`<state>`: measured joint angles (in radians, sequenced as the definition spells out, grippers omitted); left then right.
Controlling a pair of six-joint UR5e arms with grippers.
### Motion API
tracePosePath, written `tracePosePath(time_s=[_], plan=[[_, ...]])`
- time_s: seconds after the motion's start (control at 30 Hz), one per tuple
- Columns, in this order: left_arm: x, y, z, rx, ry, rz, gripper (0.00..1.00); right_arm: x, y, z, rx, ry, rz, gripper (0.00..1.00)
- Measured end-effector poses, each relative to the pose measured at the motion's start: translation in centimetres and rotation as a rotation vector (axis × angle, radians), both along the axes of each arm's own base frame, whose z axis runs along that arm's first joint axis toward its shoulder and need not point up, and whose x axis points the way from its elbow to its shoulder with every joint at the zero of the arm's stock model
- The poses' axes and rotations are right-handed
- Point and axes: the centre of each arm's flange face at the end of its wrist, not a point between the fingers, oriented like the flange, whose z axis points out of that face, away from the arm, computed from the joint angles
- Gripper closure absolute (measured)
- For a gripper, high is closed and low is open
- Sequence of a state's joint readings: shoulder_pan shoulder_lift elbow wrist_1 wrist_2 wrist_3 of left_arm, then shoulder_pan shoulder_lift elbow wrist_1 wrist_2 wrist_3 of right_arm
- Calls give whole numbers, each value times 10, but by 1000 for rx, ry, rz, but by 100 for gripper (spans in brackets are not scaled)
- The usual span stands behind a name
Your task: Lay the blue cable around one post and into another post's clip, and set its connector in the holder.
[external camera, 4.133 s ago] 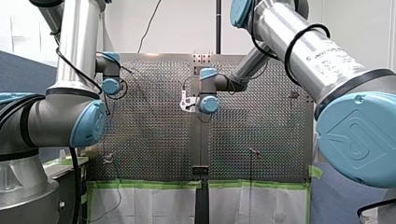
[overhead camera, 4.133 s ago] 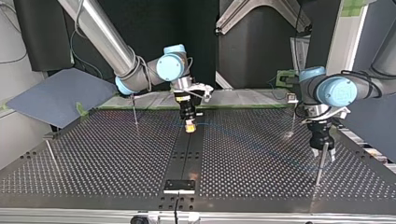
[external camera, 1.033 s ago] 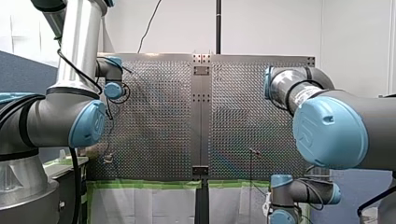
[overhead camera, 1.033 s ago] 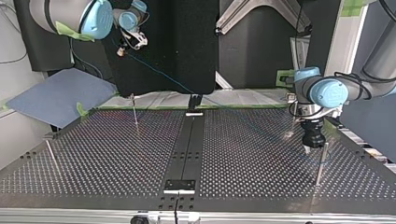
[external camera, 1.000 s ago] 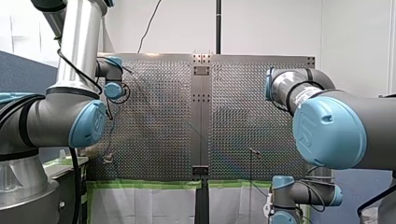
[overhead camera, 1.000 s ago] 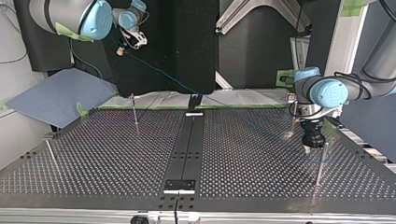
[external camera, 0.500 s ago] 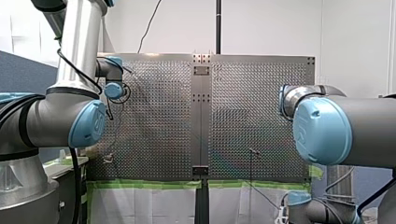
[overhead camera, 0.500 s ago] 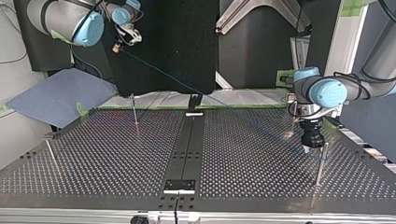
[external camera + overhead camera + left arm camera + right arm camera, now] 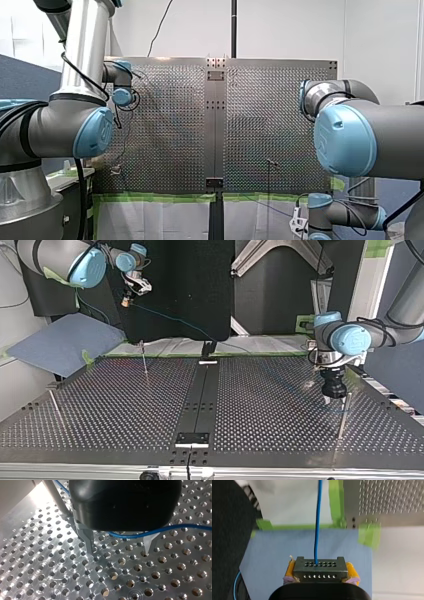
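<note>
My right gripper (image 9: 320,577) is shut on the dark connector (image 9: 320,568), with yellow pads at both its sides. The blue cable (image 9: 318,517) leaves the connector straight ahead. In the top view this gripper (image 9: 125,303) hangs high at the far left, off the table, and the cable (image 9: 170,318) slopes down from it towards the table's far edge. My left gripper (image 9: 119,549) stands open just above the perforated plate, and the cable (image 9: 140,534) crosses between its metal fingers (image 9: 88,539). In the top view it (image 9: 330,401) is next to a thin post (image 9: 344,412) at the right.
More thin posts stand at the top view's far left (image 9: 144,359), near left (image 9: 53,403) and far right (image 9: 314,371). A black block (image 9: 191,438) sits on the dark centre strip near the front, another (image 9: 208,360) at its far end. A blue mat (image 9: 307,545) lies beyond the green-taped edge.
My right arm has carried the connector from the centre to the far left in the top view, drawing the cable along; in the front view its wrist has gone right and low. My left gripper has stayed put.
</note>
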<state>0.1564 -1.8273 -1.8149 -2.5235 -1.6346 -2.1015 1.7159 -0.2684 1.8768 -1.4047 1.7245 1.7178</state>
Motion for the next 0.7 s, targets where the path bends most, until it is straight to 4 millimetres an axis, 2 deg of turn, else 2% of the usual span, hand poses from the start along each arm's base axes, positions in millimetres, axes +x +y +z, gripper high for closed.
tracePosePath(time_s=[0.17, 0.27, 0.47, 0.7], plan=[[0, 0, 0, 0, 0, 1, 0, 27, -3, 19, 2, -9, 92, 100], [0, 0, 0, 0, 1, 1, 0, 37, -8, 31, 2, -12, 125, 100], [0, 0, 0, 0, -1, 1, 0, 44, -18, 52, 4, -29, 151, 100], [0, 0, 0, -1, -1, 1, 0, 42, -32, 76, 2, -50, 150, 100]])
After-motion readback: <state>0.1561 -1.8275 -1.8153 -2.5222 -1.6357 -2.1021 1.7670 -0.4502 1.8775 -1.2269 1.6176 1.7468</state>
